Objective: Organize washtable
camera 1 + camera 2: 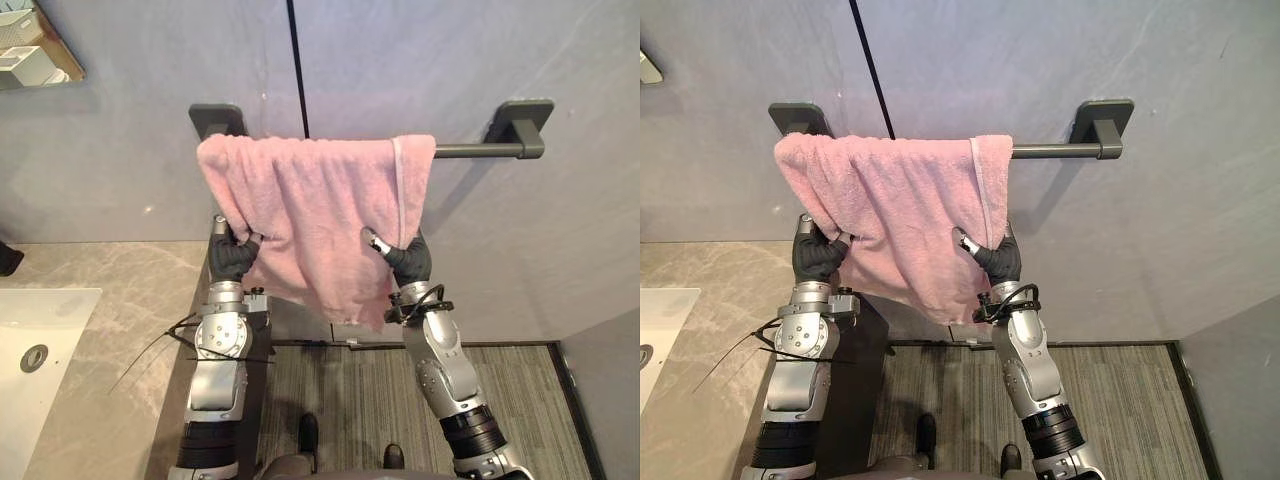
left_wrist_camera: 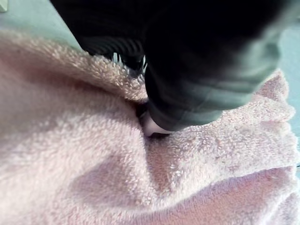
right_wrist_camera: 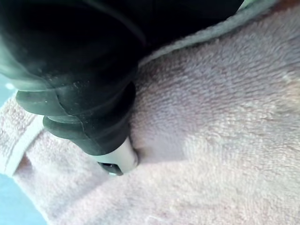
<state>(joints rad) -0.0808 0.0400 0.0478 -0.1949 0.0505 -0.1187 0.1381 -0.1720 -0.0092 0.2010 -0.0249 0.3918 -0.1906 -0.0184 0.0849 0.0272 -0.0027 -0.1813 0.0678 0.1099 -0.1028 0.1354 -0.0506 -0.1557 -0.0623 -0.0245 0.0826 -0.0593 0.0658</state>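
Note:
A pink towel (image 1: 310, 210) hangs over a dark towel bar (image 1: 480, 150) on the grey wall, bunched toward the bar's left end. My left hand (image 1: 232, 255) holds the towel's lower left edge, thumb at the front and fingers behind the cloth. My right hand (image 1: 408, 262) pinches the lower right part the same way, its thumb lying on the front. In the left wrist view the left hand (image 2: 197, 84) presses its thumb into the towel (image 2: 70, 154). The right wrist view shows the right hand (image 3: 79, 93) with its thumb on the towel (image 3: 225, 117).
A marble countertop (image 1: 120, 300) with a white sink (image 1: 50, 320) lies at the lower left. A mirror corner (image 1: 30, 45) is at the upper left. Striped flooring (image 1: 360, 400) runs below the towel. The bar's right third is bare.

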